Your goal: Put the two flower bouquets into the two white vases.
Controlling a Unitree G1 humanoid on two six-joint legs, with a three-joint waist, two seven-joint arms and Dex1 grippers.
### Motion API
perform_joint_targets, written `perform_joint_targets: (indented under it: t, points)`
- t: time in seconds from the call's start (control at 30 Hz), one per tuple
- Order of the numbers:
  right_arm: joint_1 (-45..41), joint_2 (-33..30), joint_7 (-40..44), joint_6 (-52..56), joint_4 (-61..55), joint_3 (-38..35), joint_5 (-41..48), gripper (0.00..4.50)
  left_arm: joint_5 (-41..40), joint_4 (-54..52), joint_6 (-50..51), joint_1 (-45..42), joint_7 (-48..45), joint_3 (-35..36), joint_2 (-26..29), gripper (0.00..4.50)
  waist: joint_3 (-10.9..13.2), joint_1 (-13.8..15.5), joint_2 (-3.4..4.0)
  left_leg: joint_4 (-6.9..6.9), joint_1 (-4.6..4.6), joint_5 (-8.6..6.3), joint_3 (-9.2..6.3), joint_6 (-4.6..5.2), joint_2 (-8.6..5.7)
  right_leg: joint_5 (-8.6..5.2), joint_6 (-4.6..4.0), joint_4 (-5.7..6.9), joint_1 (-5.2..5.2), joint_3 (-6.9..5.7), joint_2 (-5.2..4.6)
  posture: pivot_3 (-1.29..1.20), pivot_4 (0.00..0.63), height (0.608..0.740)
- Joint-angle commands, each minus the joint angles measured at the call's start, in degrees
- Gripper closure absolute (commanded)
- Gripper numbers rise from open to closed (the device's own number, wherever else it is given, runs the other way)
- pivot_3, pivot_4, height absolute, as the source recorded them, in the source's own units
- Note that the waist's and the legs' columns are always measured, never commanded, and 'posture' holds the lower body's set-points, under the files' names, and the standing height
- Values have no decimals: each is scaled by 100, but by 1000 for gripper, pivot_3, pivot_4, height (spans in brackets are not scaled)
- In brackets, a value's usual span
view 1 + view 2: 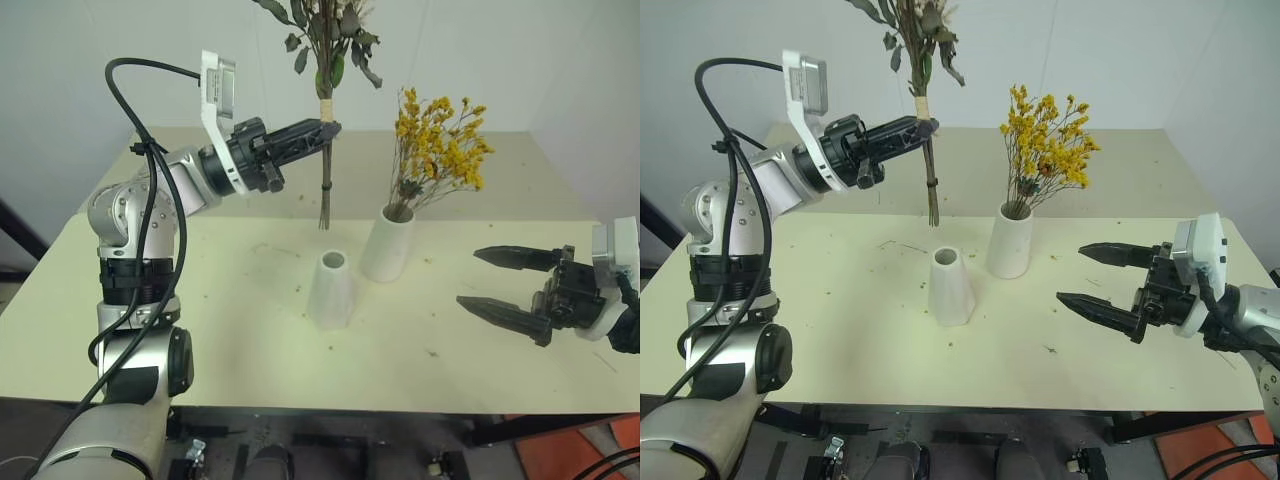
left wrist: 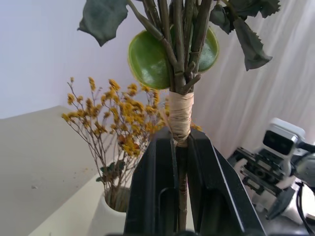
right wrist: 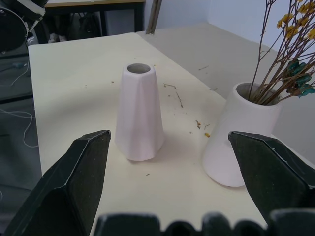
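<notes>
Left claw (image 1: 325, 131) pinching twine-wrapped woody stems (image 1: 325, 180); right claw (image 1: 505, 280) spread near matte cone vase (image 1: 331, 289).

I note silver arm (image 1: 135, 215) segments with black joints, a looped black cable (image 1: 130, 120), a white wrist camera (image 1: 218, 85), black fingers (image 1: 505, 318).

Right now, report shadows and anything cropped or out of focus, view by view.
Left eye view: the cone vase casts a soft shadow; the held bouquet is cropped at the top. Left wrist view: the left gripper and stems are sharp, the yellow flowers softer.
</notes>
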Motion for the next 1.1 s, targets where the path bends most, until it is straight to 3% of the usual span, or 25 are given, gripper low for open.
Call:
perform_joint_targets:
  t: [0.03,0.63,1.1]
  points:
    - [-11,15,-13,-162,-170,-271,96,0,-151,-298,-369,95,-313,74,9,4445,0,-1,0,0,0,0,0,0,0,0,0,-1,0,0,0,0,150,740]
    - [-7,45,-5,-260,-154,-256,69,0,92,-497,-1358,871,-1158,-347,-120,4445,0,1,1,0,1,0,0,0,2,0,0,-2,1,0,1,0,150,740]
    - [54,81,-40,-274,-215,-313,98,0,413,-347,-1870,1012,-1192,-661,-341,4445,0,2,1,0,0,0,0,0,2,0,0,-2,1,0,1,0,150,740]
